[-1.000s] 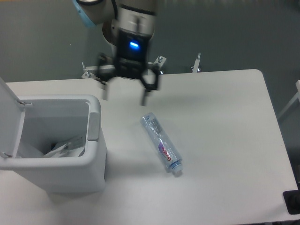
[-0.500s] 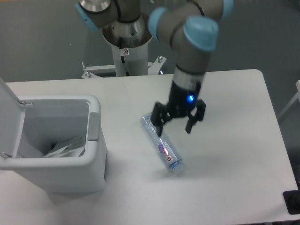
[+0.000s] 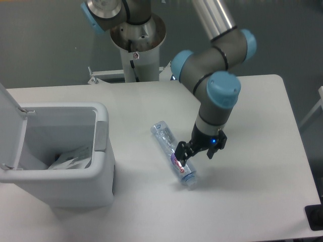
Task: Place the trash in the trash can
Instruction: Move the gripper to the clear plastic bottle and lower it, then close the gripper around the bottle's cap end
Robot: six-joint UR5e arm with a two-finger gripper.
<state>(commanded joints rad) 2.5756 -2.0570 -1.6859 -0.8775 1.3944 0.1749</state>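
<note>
Since half a second ago the gripper (image 3: 195,153) has dropped lower and toward the capped end of the crushed plastic bottle (image 3: 173,153), which has not shifted and lies flat on the white worktop (image 3: 252,116), blue cap pointing to the near edge. The jaws are spread wide, one finger over the red-purple label and the other just beside the bottle. To the left stands the white trash can (image 3: 65,186), lid up, with the white packet (image 3: 70,157) inside it.

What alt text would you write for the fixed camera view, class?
A robot arm's open gripper reaches down beside a crushed clear bottle lying on a white table. At left, an open white trash can already holds a white packet.
</note>
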